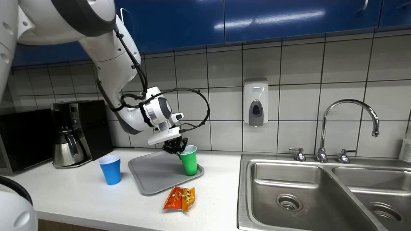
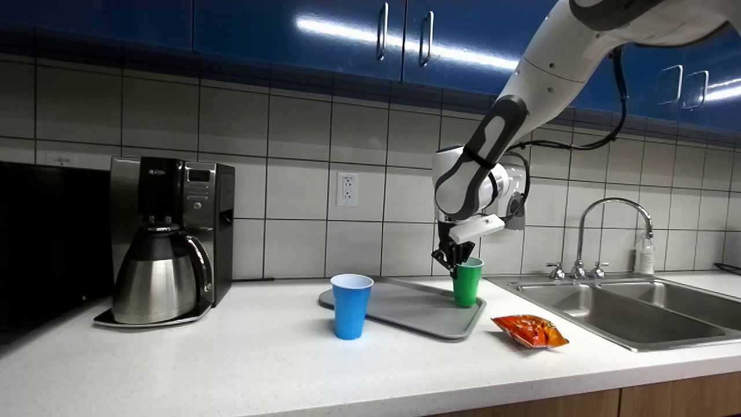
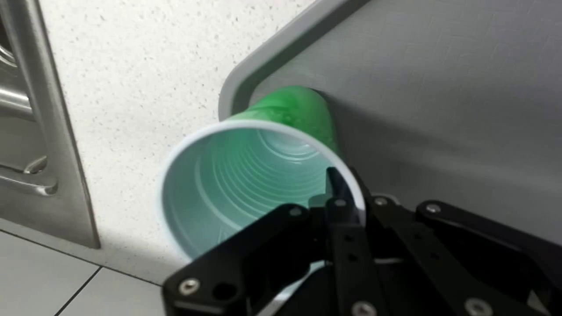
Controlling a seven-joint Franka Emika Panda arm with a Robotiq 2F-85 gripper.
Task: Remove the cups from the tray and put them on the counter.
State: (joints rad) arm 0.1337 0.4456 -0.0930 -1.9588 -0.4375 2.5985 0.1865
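Note:
A green cup (image 1: 189, 163) with a white rim stands near the corner of the grey tray (image 1: 154, 175), tilted slightly; it also shows in an exterior view (image 2: 466, 285). In the wrist view the cup (image 3: 263, 175) is seen from above into its empty inside. My gripper (image 3: 351, 188) is shut on the cup's wall at the rim, one finger inside and one outside. The gripper also shows in both exterior views (image 1: 180, 153) (image 2: 455, 269). A blue cup (image 1: 110, 170) stands upright on the counter (image 1: 83, 195) beside the tray; it shows in an exterior view (image 2: 351, 308) too.
An orange snack packet (image 1: 179, 198) lies on the counter in front of the tray. A steel double sink (image 1: 242, 189) with a faucet is on one side. A coffee maker (image 2: 173, 249) stands on the other side. Blue cabinets (image 1: 192, 22) hang above the arm.

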